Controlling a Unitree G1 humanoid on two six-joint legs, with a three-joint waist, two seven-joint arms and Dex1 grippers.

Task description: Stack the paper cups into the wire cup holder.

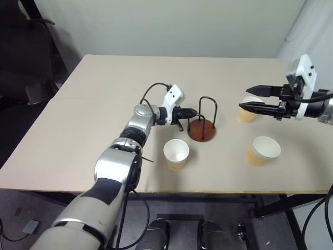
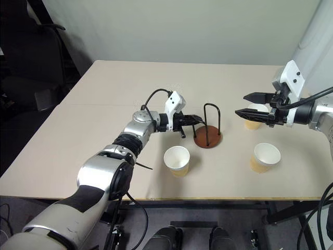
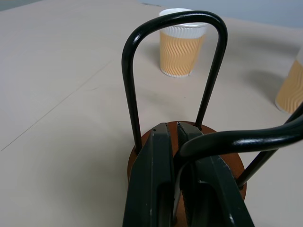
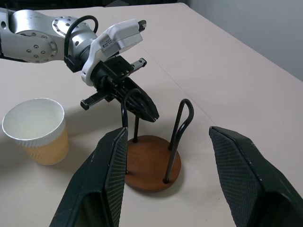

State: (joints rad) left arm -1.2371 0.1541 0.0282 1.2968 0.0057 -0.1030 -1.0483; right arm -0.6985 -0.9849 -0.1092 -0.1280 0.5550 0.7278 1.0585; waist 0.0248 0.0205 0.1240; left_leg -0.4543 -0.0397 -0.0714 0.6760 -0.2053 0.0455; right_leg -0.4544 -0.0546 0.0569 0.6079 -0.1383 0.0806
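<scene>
1. Jaws on the left gripper were closed around one black wire loop of the wire cup holder; we saw the fingers pinching it in the left wrist view.
2. Those of the right gripper stood apart, holding nothing, above the table.
3. We found the holder near the table's middle, upright on its brown disc base.
4. Three paper cups stood on the table: one at seven o'clock of the holder, one at four o'clock, one at two o'clock beneath the right gripper.
5. We noted a pale beige tabletop with a faint seam, a plain light wall at twelve o'clock, and a dark chair at ten o'clock.
</scene>
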